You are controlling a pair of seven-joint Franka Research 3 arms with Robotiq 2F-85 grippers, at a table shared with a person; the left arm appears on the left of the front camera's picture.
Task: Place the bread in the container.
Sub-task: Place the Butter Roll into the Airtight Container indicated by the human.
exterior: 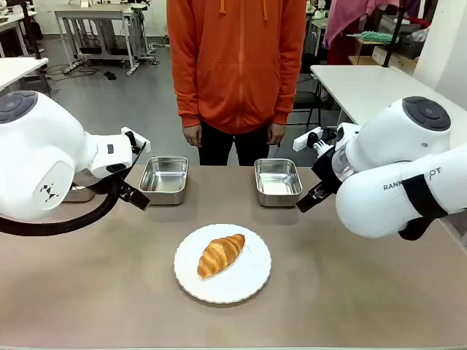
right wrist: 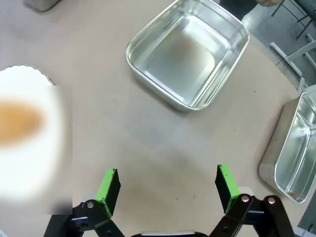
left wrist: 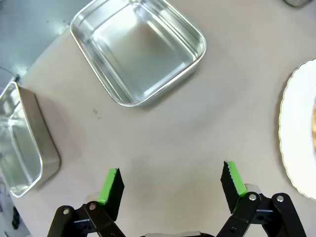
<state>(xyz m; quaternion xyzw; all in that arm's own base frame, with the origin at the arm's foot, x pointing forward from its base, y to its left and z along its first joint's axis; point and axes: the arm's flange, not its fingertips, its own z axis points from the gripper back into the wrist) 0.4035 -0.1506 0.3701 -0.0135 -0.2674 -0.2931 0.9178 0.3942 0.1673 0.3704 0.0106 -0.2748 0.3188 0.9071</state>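
Front view: bread (exterior: 221,255) lies on a white plate (exterior: 252,281) at mid-table, nearer the robot than the left pan (exterior: 164,179) and right pan (exterior: 277,182).
Left gripper (left wrist: 172,172): fingers spread, empty, above bare table near left pan.
Right gripper (right wrist: 167,172): fingers spread, empty, near right pan.

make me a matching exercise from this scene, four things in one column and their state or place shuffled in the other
Column 1
1 bread
2 plate
3 left gripper
4 rightmost pan in the front view

Column 2
a empty, shiny steel
b open, above bare table
c white, scalloped rim
d lying on the plate

Pairs: 1-d, 2-c, 3-b, 4-a
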